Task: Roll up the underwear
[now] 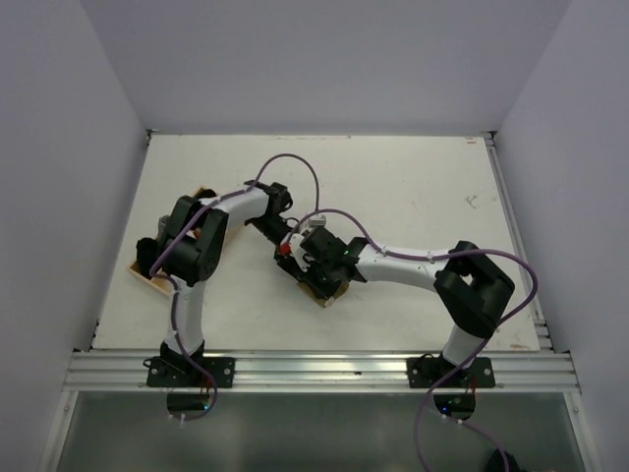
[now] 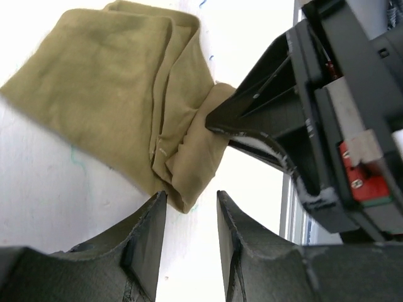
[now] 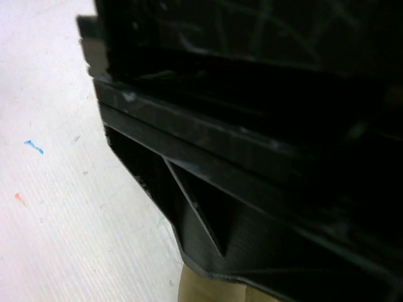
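Note:
The underwear (image 2: 107, 82) is an olive-khaki cloth, folded in layers on the white table. In the top view only a tan corner of the underwear (image 1: 327, 294) shows below the two wrists. My right gripper (image 2: 217, 126) comes in from the right, its black fingertips pinched on a bunched fold of the cloth. My left gripper (image 2: 192, 201) is open, and the cloth's lower tip lies just at the mouth of its jaws. From above, the left gripper (image 1: 288, 244) and right gripper (image 1: 316, 277) meet mid-table. The right wrist view is mostly black, with a strip of underwear (image 3: 208, 290) at the bottom.
A tan wooden tray (image 1: 147, 277) sits at the table's left edge under the left arm. A metal rail (image 1: 324, 369) runs along the near edge, and another rail (image 1: 516, 236) along the right side. White walls enclose the table.

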Motion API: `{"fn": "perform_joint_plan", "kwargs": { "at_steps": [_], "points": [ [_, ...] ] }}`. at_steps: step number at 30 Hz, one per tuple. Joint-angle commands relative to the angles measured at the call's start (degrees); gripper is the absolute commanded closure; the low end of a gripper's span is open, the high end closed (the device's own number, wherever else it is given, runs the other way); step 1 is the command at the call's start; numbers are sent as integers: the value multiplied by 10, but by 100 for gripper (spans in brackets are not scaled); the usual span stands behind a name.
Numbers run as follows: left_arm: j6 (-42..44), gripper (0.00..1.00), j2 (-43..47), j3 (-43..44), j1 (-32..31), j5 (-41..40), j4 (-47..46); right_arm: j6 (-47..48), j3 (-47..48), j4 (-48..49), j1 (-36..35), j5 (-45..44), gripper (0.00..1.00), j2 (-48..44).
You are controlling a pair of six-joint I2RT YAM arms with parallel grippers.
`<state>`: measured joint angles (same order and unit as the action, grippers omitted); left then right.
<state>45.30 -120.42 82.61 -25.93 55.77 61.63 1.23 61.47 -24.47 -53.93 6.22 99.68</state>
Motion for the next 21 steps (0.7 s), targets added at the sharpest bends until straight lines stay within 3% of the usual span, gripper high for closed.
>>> {"fn": "perform_joint_plan", "kwargs": {
  "at_steps": [1,9,21],
  "points": [
    [-27,59,59,-23,19,11,-14,-25,-36,-68,23,-25,81,21],
    [-123,59,102,-48,51,-60,-108,-62,-62,-50,25,-2,81,-13],
    [-223,60,163,-65,84,-164,-179,-60,-69,-49,44,4,82,-27]
  ]
}}
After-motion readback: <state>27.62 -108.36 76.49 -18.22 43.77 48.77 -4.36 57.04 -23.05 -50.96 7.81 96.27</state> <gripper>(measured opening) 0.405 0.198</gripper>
